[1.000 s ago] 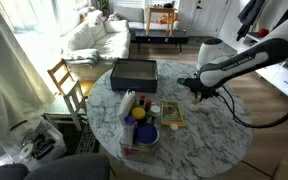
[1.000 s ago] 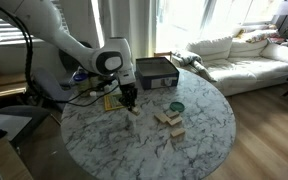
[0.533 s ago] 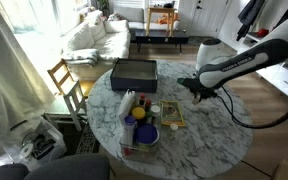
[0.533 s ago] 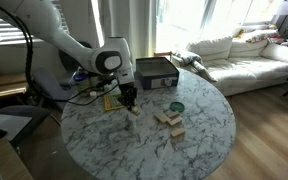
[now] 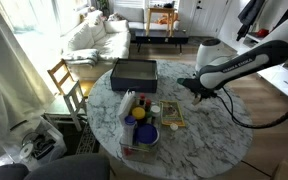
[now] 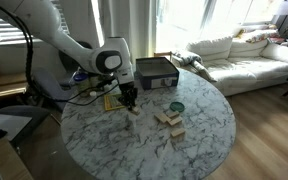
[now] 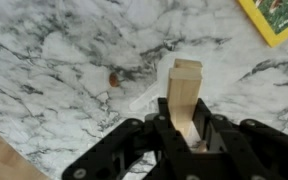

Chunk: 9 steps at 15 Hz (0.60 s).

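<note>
Jaws stand clamped on one end of the upright wooden block (image 7: 185,85) over the marble bench (image 7: 64,70), yellow book (image 7: 280,18) at two o'clock; judged light, stiff, smooth, best held across flat faces.

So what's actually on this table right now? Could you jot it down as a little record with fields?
Surface: round marble table
Jaws: shut on a wooden block, its free end pointing down toward the marble
Close by: yellow book
Further off: black box
Also on the table: loose wooden pieces, small dark round dish
</note>
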Motion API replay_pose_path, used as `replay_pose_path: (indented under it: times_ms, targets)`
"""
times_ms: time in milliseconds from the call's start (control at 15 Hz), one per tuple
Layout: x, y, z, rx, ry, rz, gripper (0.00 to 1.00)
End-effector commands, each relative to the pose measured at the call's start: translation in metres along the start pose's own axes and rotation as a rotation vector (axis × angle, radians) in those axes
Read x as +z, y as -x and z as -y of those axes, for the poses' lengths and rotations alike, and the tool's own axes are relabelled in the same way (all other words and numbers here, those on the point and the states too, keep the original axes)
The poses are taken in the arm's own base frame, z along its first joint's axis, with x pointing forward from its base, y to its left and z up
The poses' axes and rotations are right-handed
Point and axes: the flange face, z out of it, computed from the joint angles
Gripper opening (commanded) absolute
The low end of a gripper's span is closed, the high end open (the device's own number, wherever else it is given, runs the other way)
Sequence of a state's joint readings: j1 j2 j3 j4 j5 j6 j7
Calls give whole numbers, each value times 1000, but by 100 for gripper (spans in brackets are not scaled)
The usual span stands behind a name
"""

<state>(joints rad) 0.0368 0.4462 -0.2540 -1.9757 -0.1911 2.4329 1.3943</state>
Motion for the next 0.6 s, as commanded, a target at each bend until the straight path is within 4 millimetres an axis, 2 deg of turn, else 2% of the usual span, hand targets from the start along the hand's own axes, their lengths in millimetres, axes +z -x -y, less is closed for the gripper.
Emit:
replay_pose_path:
  times_ms: [0, 533]
  targets:
    - [2, 2, -3, 10, 18, -28, 7]
    - [3, 8, 1, 6, 20, -36, 7]
